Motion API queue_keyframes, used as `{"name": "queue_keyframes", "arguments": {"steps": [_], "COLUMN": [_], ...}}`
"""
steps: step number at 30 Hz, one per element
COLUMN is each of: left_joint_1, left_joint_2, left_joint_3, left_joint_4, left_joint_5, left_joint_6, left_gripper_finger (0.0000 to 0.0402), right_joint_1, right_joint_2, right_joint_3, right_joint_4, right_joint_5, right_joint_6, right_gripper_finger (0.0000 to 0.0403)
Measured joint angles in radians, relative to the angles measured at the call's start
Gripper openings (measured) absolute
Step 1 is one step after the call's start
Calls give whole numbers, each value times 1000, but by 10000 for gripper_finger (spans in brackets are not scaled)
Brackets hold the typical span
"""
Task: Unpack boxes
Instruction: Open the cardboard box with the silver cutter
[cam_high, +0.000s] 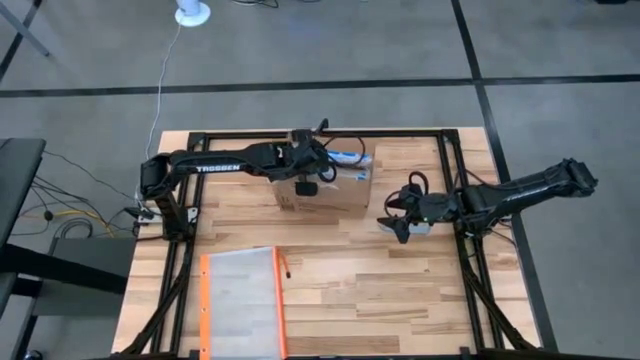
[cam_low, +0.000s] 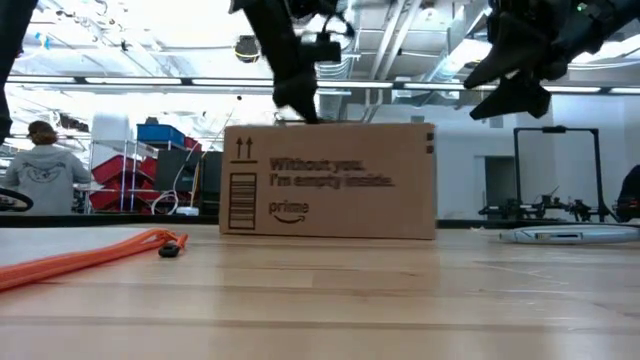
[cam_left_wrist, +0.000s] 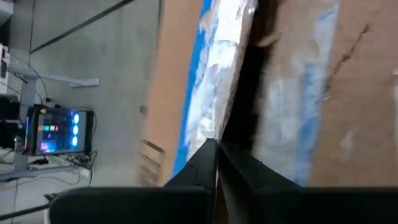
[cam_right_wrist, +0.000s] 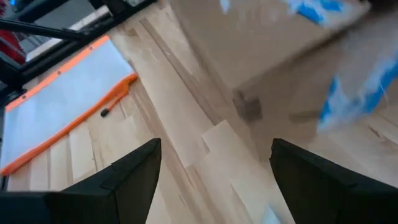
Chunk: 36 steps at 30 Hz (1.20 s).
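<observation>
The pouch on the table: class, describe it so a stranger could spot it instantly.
Start at the wooden table and find its near edge, in front of the box. The pouch lies flat there, left of centre. Unlike the brown box, it is clear with orange edges.

The table (cam_high: 400, 280) is evenly lit from above in the overhead view, with only soft, short shadows cast under the arms and beside the box (cam_high: 325, 190). In the table-level view the ceiling lights and the bright room behind are blown out to white, so the box (cam_low: 330, 180) face is seen slightly dim and the arms are reduced to dark silhouettes, while the nearest wood is out of focus. Both wrist views are smeared by blur, the tape (cam_left_wrist: 214, 81) and cardboard edges being rendered soft and streaked
</observation>
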Motion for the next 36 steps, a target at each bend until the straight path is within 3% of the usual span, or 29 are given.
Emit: {"name": "queue_keyframes", "arguments": {"steps": [8, 15, 19, 23, 27, 36], "left_joint_1": [-45, -49, -49, -31, 5, 167], "left_joint_2": [0, -1, -1, -1, -1, -5], "left_joint_3": [190, 213, 214, 215, 215, 217], "left_joint_4": [-89, -98, -113, -118, -102, -43], "left_joint_5": [-6, -5, -7, -7, 2, 127], "left_joint_6": [5, 3, 4, 31, 67, 88], "left_gripper_finger": [0, 0, 0, 0, 0, 0], "right_joint_1": [-34, -170, -219, -203, -175, -132], "right_joint_2": [11, 141, 235, 302, 346, 382], "right_joint_3": [74, 75, 75, 75, 76, 78], "right_joint_4": [72, 245, 331, 340, 286, 291], "right_joint_5": [46, 49, -13, -128, -128, -120], "right_joint_6": [-172, -285, -284, -265, -241, -220], "right_gripper_finger": [281, 281, 281, 281, 281, 281]}}
